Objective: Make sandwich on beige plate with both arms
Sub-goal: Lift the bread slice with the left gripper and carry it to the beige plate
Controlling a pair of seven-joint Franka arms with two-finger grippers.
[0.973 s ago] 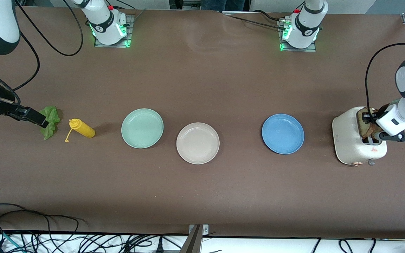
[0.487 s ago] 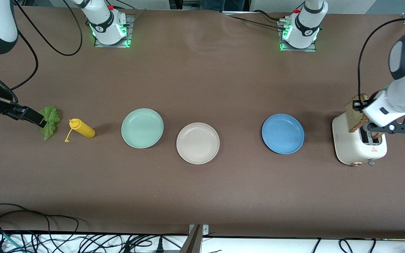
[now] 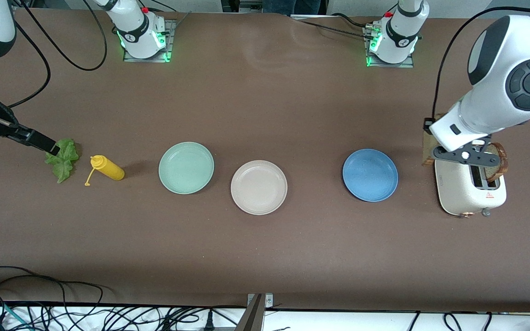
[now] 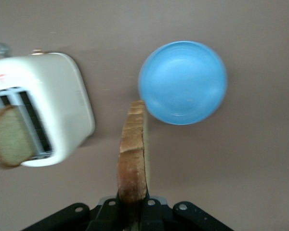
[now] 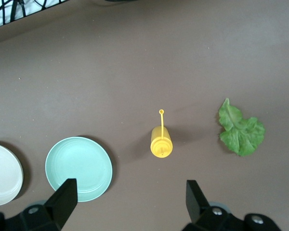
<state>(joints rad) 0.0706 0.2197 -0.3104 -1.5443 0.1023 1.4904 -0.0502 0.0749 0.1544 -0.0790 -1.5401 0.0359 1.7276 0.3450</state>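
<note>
My left gripper is shut on one bread slice, held edge-on in the air over the table between the toaster and the blue plate. In the front view that bread slice shows beside the left wrist. A second bread slice sticks out of the toaster slot. The beige plate sits bare mid-table. The lettuce leaf lies flat at the right arm's end. My right gripper hangs open and holds nothing, high over that end, one of its fingers showing by the lettuce.
A mint-green plate lies beside the beige plate toward the right arm's end. A yellow squeeze bottle lies on its side between the mint-green plate and the lettuce. Cables run along the table edge nearest the front camera.
The left arm has lifted the bread slice out of the toaster and swung it toward the blue plate. The right gripper has drifted slightly away from the front camera, still open.
</note>
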